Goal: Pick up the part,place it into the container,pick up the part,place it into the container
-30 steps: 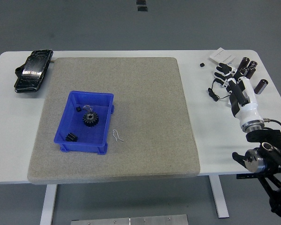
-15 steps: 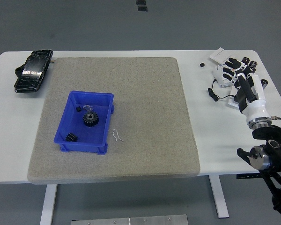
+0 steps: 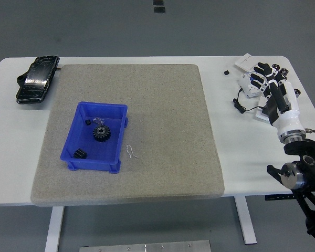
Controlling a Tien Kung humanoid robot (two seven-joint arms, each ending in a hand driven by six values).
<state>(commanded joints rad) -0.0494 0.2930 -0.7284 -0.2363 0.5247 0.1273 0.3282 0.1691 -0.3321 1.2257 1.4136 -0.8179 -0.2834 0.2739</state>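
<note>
A blue container [image 3: 70, 142] sits on the left half of the grey mat [image 3: 163, 131]. Inside it lie a black gear [image 3: 101, 133], a small black part [image 3: 80, 153] near the front left corner and a tiny black piece [image 3: 87, 122] at the back. A thin wire clip [image 3: 131, 151] lies on the mat just right of the container. My right hand [image 3: 266, 77] hovers over the table's far right, fingers spread and holding nothing, far from the container. My left arm is out of sight.
A black pouch [image 3: 35, 79] lies at the table's back left corner. Under and around my right hand are a white box with a cable [image 3: 247, 90], a white card [image 3: 243, 61], a small black bit [image 3: 227, 72] and a dark cylinder [image 3: 296, 93].
My right hand has drifted right and slightly back over the table's right edge, now covering the dark cylinders it was beside. The container and its parts have not moved.
</note>
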